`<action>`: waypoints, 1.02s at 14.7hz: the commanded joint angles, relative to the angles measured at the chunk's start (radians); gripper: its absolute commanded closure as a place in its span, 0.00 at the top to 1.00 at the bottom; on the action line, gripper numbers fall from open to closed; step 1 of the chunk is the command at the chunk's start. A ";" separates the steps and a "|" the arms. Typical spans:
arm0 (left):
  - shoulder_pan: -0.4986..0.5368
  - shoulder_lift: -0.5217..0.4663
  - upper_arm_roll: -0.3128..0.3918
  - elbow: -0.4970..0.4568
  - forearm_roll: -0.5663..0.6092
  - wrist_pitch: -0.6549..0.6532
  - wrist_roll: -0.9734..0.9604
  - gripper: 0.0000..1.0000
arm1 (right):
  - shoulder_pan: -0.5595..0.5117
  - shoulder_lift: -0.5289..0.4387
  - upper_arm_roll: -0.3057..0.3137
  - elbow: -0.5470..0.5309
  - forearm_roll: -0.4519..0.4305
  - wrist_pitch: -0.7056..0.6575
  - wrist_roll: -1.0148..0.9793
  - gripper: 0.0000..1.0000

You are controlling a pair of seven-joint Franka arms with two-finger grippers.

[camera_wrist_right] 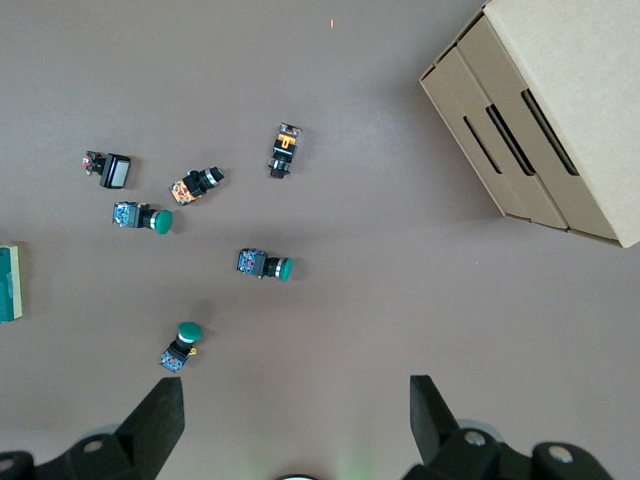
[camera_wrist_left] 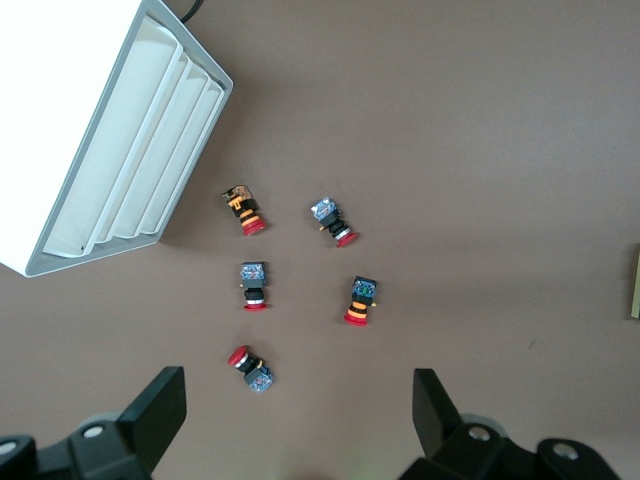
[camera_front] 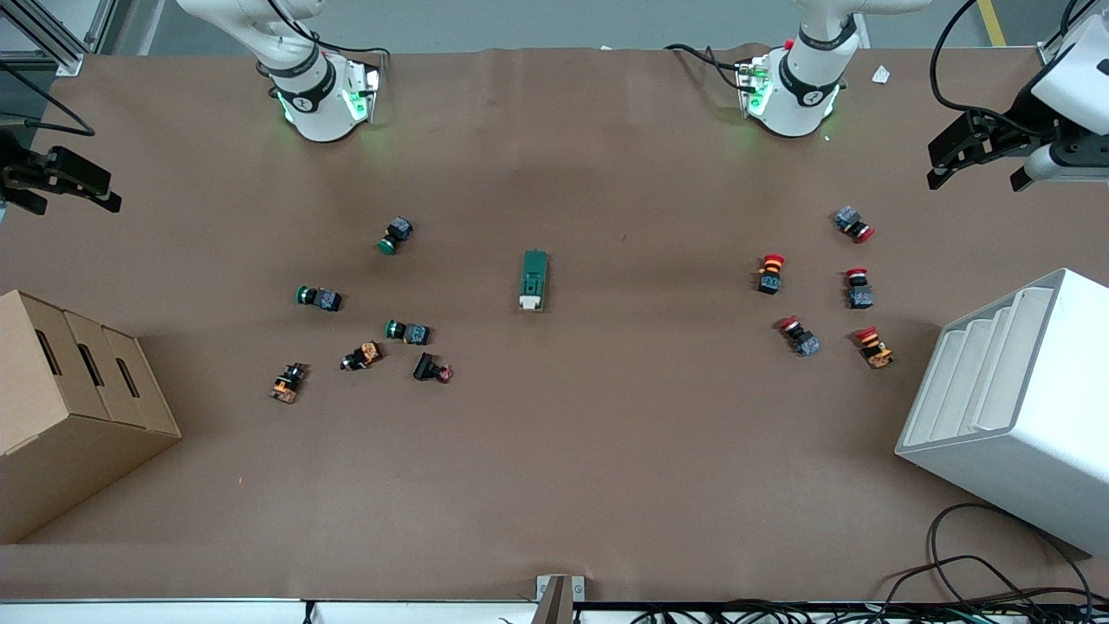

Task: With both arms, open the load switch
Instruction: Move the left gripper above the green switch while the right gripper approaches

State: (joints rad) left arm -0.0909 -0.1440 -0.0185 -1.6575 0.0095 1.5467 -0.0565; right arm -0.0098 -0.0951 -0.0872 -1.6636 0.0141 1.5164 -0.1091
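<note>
The load switch (camera_front: pixel 535 280) is a dark-green block with a white toggle at its end nearer the front camera. It lies alone at the middle of the brown table. Only a sliver of it shows in the left wrist view (camera_wrist_left: pixel 636 285), and its edge shows in the right wrist view (camera_wrist_right: pixel 8 283). My left gripper (camera_front: pixel 975 169) hangs open and empty in the air over the left arm's end of the table, above the red buttons (camera_wrist_left: pixel 297 400). My right gripper (camera_front: pixel 74 201) hangs open and empty over the right arm's end, above the green buttons (camera_wrist_right: pixel 297 400). Both are well away from the switch.
Several red-capped push buttons (camera_front: pixel 856 289) lie toward the left arm's end, beside a white slotted bin (camera_front: pixel 1014 399). Several green and orange push buttons (camera_front: pixel 407 331) lie toward the right arm's end, near a cardboard box (camera_front: pixel 69 407). Cables trail at the table's front edge.
</note>
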 commanded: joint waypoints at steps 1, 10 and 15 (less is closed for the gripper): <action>-0.001 0.015 0.003 0.030 -0.008 -0.023 0.009 1.00 | -0.002 -0.028 0.000 -0.025 0.013 -0.002 -0.012 1.00; -0.023 0.202 -0.233 0.081 0.006 0.079 -0.153 1.00 | -0.009 0.133 -0.002 0.057 0.017 0.019 -0.021 1.00; -0.113 0.282 -0.383 -0.053 0.009 0.330 -0.544 1.00 | 0.013 0.270 0.003 0.077 0.017 0.099 -0.003 1.00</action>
State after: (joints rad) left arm -0.1619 0.1281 -0.3800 -1.6528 0.0100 1.7881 -0.4673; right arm -0.0092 0.1327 -0.0885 -1.6235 0.0167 1.6213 -0.1126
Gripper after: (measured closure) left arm 0.000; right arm 0.000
